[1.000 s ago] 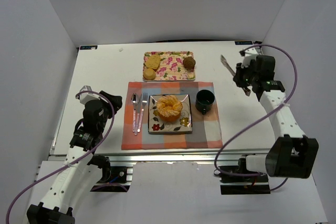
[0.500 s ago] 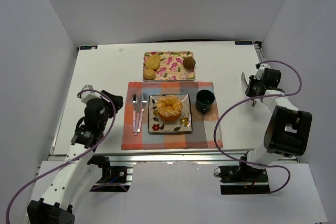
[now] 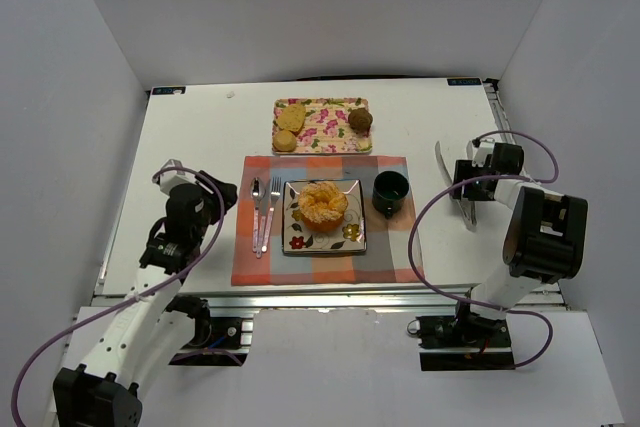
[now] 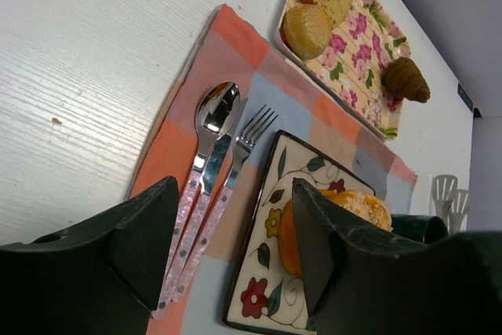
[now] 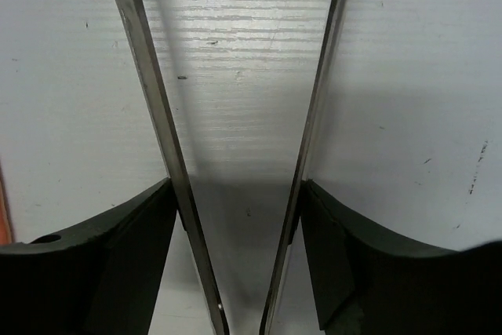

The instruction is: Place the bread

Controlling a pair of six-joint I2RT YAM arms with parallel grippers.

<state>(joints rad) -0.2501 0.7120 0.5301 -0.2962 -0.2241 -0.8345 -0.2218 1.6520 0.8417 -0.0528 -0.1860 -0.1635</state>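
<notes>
1. The bread [image 3: 322, 203], a round orange-golden bun with a pale ridged top, sits on the square white ceramic plate with a dark rim and flower pattern [image 3: 310, 239], towards the plate's far half.
2. The plate lies in the middle of the orange-and-blue checked cloth placemat [image 3: 390, 252] on the white table [image 3: 190, 137].
3. A steel spoon [image 3: 257, 209], knife [image 3: 265, 215] and fork [image 3: 274, 209] with pale pink handles lie side by side on the placemat, just left of the plate.
4. A dark green cup [image 3: 390, 190] stands on the placemat, just right of the plate.
5. A rectangular flower-print tray [image 3: 325, 127] lies beyond the placemat. It holds two tan rolls [image 3: 291, 117] at its left end and a dark brown croissant [image 3: 360, 119] at its right end.
6. The left gripper [image 4: 235, 194] hovers near the table's left edge, aimed at the cutlery. Its fingers are released and spread, with nothing between them.
7. The right gripper [image 5: 235, 194] is low over the bare table, well to the right of the cup. It is opening to let go of the polished metal tongs [image 5: 149, 60]: one blade lies against the inner face of each finger.
8. The tong blades splay wide. Nothing lies between them but bare table.
</notes>
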